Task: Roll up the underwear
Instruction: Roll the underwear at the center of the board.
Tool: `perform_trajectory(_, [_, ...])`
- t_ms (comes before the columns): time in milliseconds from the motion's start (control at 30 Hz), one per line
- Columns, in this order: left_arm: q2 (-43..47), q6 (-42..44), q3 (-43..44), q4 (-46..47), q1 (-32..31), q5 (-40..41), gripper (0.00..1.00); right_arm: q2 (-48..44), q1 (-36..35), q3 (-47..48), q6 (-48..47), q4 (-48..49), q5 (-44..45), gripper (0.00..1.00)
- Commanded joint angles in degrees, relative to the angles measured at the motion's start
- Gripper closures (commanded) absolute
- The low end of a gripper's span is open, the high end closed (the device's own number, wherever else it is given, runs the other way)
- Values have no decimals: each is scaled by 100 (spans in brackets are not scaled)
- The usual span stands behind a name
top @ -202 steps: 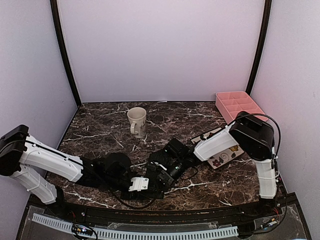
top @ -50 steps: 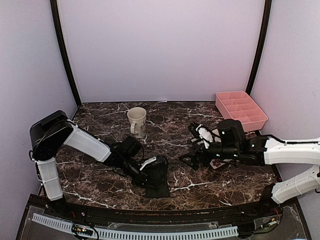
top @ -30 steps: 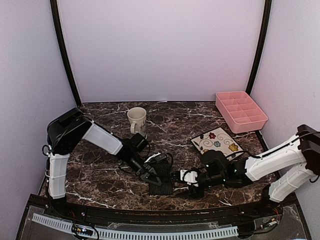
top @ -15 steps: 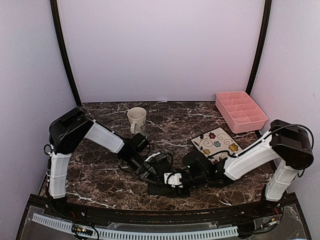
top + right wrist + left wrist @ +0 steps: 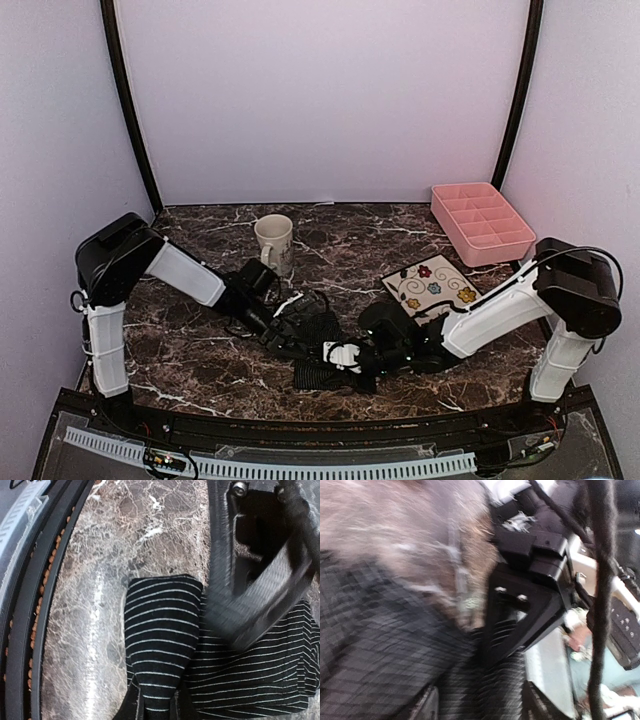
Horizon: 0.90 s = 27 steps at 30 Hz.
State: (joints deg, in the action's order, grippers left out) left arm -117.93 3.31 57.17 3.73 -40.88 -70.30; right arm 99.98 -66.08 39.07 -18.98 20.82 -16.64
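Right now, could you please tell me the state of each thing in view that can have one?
black underwear: on the table, one edge folded over.
right gripper: shut on that fold.
left gripper: appears open beside the black underwear; view blurred.
mug: upright.
flowered plate: flat, nothing on it.
pink organizer: compartments look empty.

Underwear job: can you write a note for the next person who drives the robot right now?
Left gripper: looks open, over the black underwear.
Right gripper: shut on a folded-over edge of that cloth.
The black underwear lies mostly flat on the table, near the front edge.
Done: one edge folded over.
Left: roll it up. No pink pair shows in any view.
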Motion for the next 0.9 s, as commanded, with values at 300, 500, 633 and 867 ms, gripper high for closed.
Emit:
perform_trajectory(300, [3793, -133, -2053, 1247, 678, 3363, 33, 499, 845, 829, 1894, -2050, -1960, 100])
perform_trajectory(500, [4932, 1028, -2544, 665, -320, 4721, 33, 1003, 1151, 928, 2433, -1850, -2806, 100])
perform_trajectory(633, [4936, 1371, -2832, 792, -1317, 5489, 34, 1346, 1317, 1149, 2509, -1961, -3195, 100])
perform_trajectory(867, [3907, 1894, -2716, 1365, -2302, 6074, 34, 1676, 1418, 1320, 2588, -2016, -3502, 99])
